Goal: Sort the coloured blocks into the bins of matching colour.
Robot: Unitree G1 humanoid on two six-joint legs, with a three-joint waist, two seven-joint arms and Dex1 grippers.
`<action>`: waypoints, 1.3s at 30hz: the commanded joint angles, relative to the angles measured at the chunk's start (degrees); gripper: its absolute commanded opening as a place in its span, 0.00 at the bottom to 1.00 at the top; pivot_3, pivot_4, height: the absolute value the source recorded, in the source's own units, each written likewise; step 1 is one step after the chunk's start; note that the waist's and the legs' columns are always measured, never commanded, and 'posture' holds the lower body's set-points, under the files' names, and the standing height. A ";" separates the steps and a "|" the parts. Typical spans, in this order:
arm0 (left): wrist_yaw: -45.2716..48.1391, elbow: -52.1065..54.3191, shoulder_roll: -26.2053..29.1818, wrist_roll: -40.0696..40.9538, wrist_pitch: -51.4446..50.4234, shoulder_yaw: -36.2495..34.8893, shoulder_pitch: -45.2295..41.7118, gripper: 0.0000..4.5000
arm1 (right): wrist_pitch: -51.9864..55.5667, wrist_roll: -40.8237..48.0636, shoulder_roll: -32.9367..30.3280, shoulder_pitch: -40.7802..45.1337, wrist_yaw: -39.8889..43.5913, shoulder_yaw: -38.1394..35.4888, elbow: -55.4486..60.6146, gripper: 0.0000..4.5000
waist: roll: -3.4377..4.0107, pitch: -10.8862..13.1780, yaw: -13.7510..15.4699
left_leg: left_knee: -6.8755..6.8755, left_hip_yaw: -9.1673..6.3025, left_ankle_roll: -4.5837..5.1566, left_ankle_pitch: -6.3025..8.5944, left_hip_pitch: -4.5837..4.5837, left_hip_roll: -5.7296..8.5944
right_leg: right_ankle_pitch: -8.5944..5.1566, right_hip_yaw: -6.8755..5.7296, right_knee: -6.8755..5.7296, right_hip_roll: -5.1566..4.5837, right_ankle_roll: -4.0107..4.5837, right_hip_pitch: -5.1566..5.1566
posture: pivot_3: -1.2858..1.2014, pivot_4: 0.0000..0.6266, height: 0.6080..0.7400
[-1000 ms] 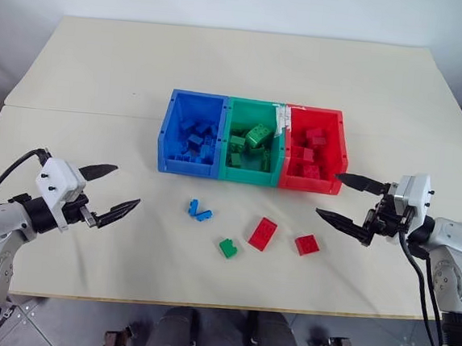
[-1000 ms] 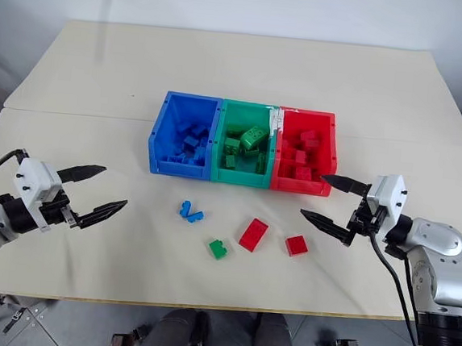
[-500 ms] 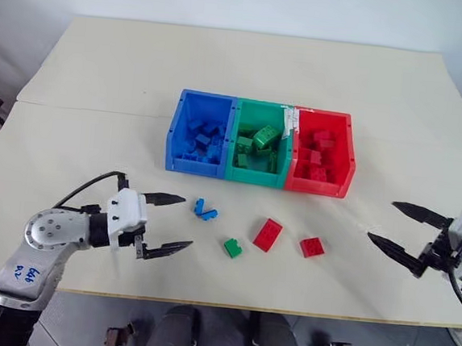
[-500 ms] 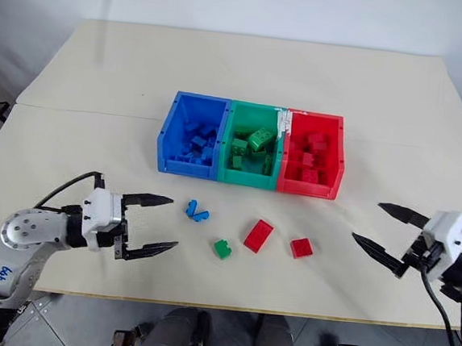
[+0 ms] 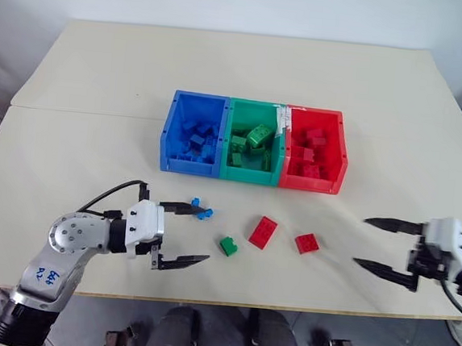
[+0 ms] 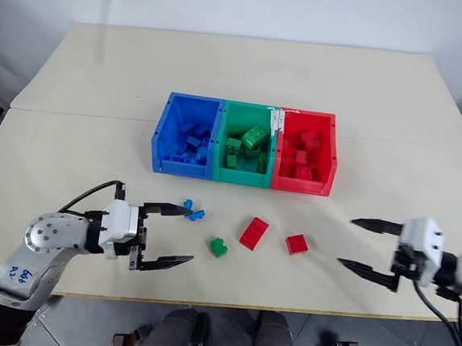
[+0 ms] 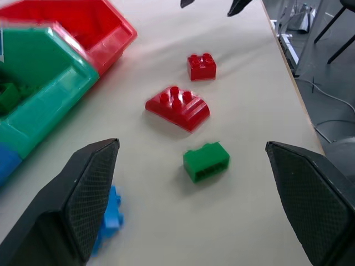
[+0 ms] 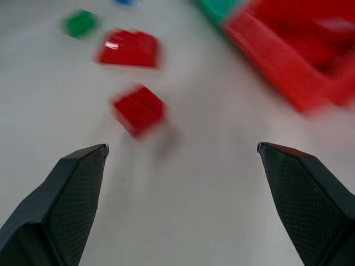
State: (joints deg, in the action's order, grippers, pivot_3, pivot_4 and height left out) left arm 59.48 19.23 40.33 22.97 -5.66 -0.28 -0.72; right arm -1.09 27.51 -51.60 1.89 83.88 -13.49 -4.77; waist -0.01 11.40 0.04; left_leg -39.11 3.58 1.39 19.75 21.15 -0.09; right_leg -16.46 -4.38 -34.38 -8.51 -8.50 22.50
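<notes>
Three joined bins stand mid-table: blue bin (image 5: pixel 187 166), green bin (image 5: pixel 249 175), red bin (image 5: pixel 311 184), each holding several blocks of its colour. In front of them lie loose blocks: a blue block (image 5: pixel 203 213), a green block (image 5: pixel 228 246), a large red block (image 5: pixel 263 232) and a small red block (image 5: pixel 306 244). My left gripper (image 5: pixel 197 234) stands open just left of the green block (image 7: pixel 206 161), its far finger right beside the blue block (image 7: pixel 111 221). At the right, my right gripper (image 5: pixel 361 242) is open and empty, pointing left at the small red block (image 8: pixel 138 109) from a short distance.
The cream table (image 5: pixel 96 145) has a seam running across under the bins. Its front edge lies close below both grippers, and its right edge is near my right arm. Grey floor shows beyond the front edge.
My left gripper has swung right, from the table's left side to the loose blocks. My right gripper has drawn back to the right and towards the front edge. Both stayed open.
</notes>
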 commanded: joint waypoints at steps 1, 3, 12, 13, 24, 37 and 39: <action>1.03 -0.21 1.46 1.48 1.18 -4.12 2.98 1.00 | 3.06 -2.50 -0.32 7.52 4.19 7.86 -0.99 1.00 | -0.01 0.00 -0.12 | -0.01 -0.02 0.01 0.00 0.02 0.01 | 0.00 -0.02 0.04 -0.02 0.00 -0.01 | 0.52 0.24 1.00; 1.25 -0.28 2.04 1.55 1.60 -5.73 4.71 1.00 | 1.98 -4.50 1.29 11.83 5.66 11.87 -4.21 1.00 | -0.01 0.00 -0.13 | -0.04 -0.02 0.03 0.01 0.03 0.05 | 0.02 -0.02 0.10 -0.07 0.01 -0.01 | 0.52 0.24 1.00; 1.38 -1.97 2.07 0.32 5.28 -10.25 8.46 1.00 | -3.69 -7.66 4.67 18.34 8.62 20.20 -14.33 0.68 | -0.02 -0.01 -0.24 | -0.02 -0.14 0.00 0.06 0.16 0.05 | 0.01 -0.21 0.14 -0.03 0.02 -0.04 | 0.52 0.24 1.00; 1.09 -2.12 1.96 0.22 5.33 -10.32 8.36 1.00 | -4.10 -7.77 4.84 18.72 8.58 20.16 -15.03 0.60 | -0.02 -0.01 -0.19 | -0.02 -0.14 0.00 0.06 0.15 0.03 | 0.01 -0.22 0.13 -0.02 0.02 -0.06 | 0.52 0.24 1.00; -2.48 -3.56 -1.24 2.39 6.02 -11.89 5.44 1.00 | 8.45 3.44 6.95 20.36 -5.12 8.58 -4.91 0.33 | -0.01 0.00 -0.13 | -0.03 -0.12 0.00 0.06 0.15 0.03 | 0.02 -0.21 -0.01 -0.02 0.01 -0.03 | 0.52 0.24 1.00; -9.56 1.62 -4.03 8.95 -2.73 -13.69 -0.61 1.00 | 11.02 -6.87 16.09 42.01 -28.93 7.20 -21.42 0.41 | -0.01 0.00 -0.23 | -0.02 -0.07 -0.02 0.06 0.26 0.05 | 0.01 -0.18 -0.12 -0.01 0.03 0.12 | 0.52 0.24 1.00; -9.98 2.73 -4.02 9.01 -3.45 -13.39 -0.98 1.00 | 9.96 -7.89 16.63 42.50 -29.09 7.37 -22.39 0.55 | -0.01 0.00 -0.27 | -0.03 -0.06 0.03 0.08 0.30 0.12 | 0.01 -0.18 -0.10 -0.05 0.03 0.13 | 0.52 0.24 1.00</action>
State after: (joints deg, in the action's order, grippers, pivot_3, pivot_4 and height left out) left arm 50.05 19.30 36.38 30.23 -8.81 -13.08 -1.57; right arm 10.03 20.13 -34.49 43.26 55.34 -5.11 -27.45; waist -0.02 11.40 -0.23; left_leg -39.14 3.53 1.43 19.83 21.45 0.04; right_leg -16.45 -4.56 -34.47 -8.56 -8.47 22.63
